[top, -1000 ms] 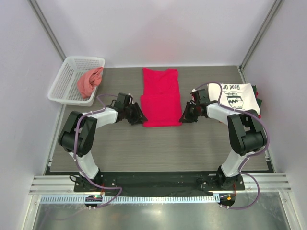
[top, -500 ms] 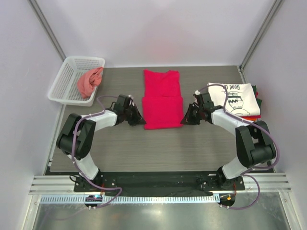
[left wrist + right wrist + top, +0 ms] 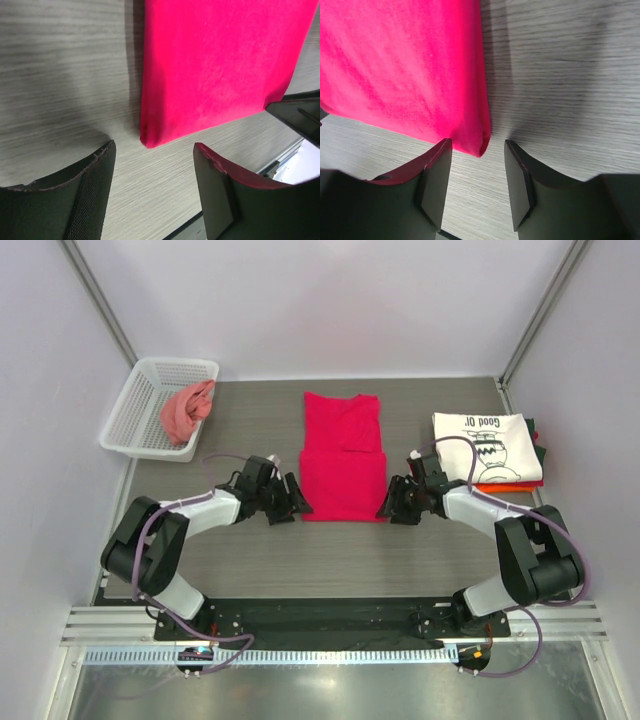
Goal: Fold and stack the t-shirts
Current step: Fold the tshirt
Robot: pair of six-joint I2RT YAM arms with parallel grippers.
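Here, the crimson t-shirt point(image 3: 343, 455) is folded into a long strip, its length running straight away from the jaws.
Its cloth point(image 3: 215, 60) is soft and matte on the grey wood-grain worktop point(image 3: 250, 550). The left jaws and right jaws both gape, one at each near corner.

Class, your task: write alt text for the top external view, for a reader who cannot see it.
A folded crimson t-shirt lies mid-table, with the left hand and the right hand at its two near corners. At the right, a white printed t-shirt tops other folded shirts; a white basket at the far left holds a crumpled orange shirt.
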